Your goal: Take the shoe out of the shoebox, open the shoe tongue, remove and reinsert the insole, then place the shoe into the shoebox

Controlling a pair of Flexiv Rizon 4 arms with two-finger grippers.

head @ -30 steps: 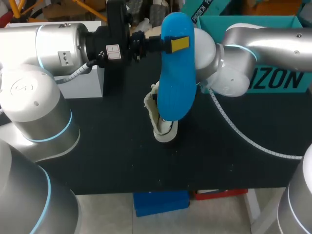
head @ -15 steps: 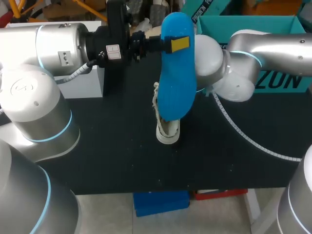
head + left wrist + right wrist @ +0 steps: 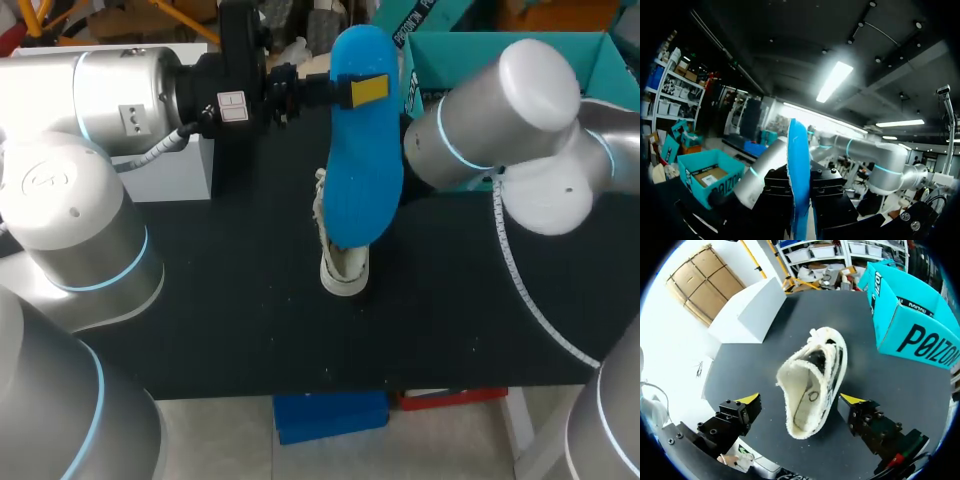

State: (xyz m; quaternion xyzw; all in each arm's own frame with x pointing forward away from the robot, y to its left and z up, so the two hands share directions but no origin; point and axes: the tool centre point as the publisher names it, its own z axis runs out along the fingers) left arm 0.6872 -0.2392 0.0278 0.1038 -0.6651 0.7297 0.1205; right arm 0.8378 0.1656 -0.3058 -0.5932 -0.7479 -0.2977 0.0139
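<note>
You have the insole (image 3: 362, 180) out, pinched in your left gripper (image 3: 352, 92), right gripper (image 3: 800, 400) spread wide over the shoe (image 3: 812, 382) at the insole's 3 o'clock; reinsert next.

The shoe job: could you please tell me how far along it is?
Done: the shoe is out of the box on the table, insole removed. In hand: the left gripper holds the insole above the shoe; the right gripper is open over it. Left: reinserting the insole, then boxing the shoe.
</note>
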